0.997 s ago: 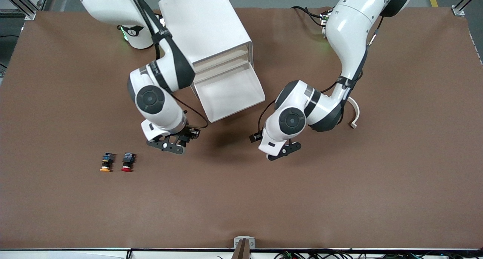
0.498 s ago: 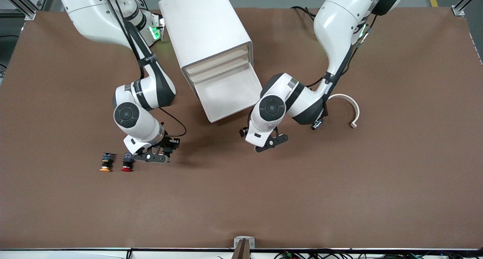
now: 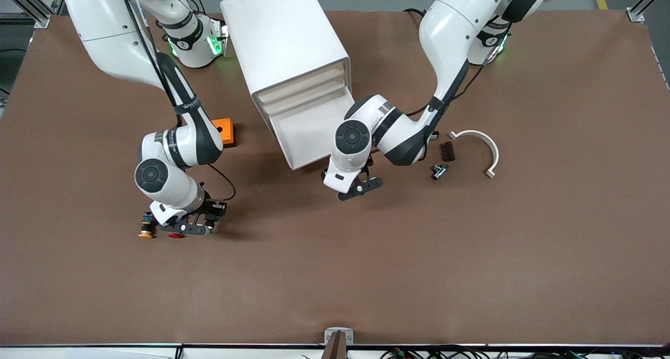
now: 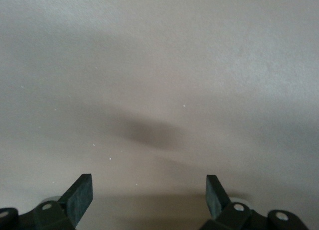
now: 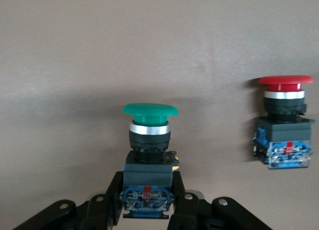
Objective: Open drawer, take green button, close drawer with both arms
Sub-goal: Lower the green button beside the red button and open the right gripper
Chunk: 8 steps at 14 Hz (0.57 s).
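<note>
Green-capped button (image 5: pixel 149 150) sits pinched in the right gripper (image 5: pixel 148 210), whose two black fingers are squeezed tight on its dark body. Its cap is smooth and round like a mushroom, with a shiny silver ring under it and a blue end at the back. The right gripper (image 3: pixel 184 228) is low over the table (image 3: pixel 335 275), toward the right arm's end. The red button (image 5: pixel 284 123) has the same shape and lies just beside the green one. In the front view the gripper hides most of the red button, and only a bit of red shows. The orange button (image 3: pixel 146 228) lies next to it, partly covered too.

The table is flat, brown and smooth, with a slight sheen. Metal frame posts stand at its corners.

The white cabinet (image 3: pixel 285 40) is a big smooth box with straight edges. Its lowest drawer (image 3: pixel 309 128) is pulled out, and it looks bare inside, though the left arm covers one corner. The left gripper (image 3: pixel 360 187) hangs over the table just in front of the drawer, fingers spread wide and holding nothing.

An orange block (image 3: pixel 224 130), a curved white piece (image 3: pixel 479 144), a small dark brown piece (image 3: pixel 447 150) and a tiny metal part (image 3: pixel 438 170) lie on the table.
</note>
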Each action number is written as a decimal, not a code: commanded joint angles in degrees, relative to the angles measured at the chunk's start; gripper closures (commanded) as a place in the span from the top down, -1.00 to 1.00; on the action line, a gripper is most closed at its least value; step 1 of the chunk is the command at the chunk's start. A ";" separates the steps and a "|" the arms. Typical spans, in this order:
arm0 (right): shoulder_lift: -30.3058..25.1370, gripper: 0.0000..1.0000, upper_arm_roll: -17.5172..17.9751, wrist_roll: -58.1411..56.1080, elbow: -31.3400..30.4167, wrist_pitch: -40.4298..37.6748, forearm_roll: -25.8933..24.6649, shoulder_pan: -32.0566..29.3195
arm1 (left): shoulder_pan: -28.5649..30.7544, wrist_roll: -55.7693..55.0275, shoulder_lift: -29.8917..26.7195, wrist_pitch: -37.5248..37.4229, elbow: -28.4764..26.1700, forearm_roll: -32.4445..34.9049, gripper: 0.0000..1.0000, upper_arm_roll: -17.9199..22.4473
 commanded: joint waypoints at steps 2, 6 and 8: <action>0.82 -0.99 1.05 -0.35 -0.20 0.77 -1.22 -1.31 | -2.35 -1.00 0.20 0.64 0.35 1.32 1.00 0.67; 1.62 -0.98 1.14 -2.19 -0.20 0.77 -1.22 -2.45 | -4.64 -5.04 0.56 0.90 0.44 1.06 1.00 0.67; 1.71 -0.97 1.14 -2.28 -0.29 0.77 -1.22 -2.54 | -5.69 -5.13 0.47 0.90 0.36 0.79 1.00 0.59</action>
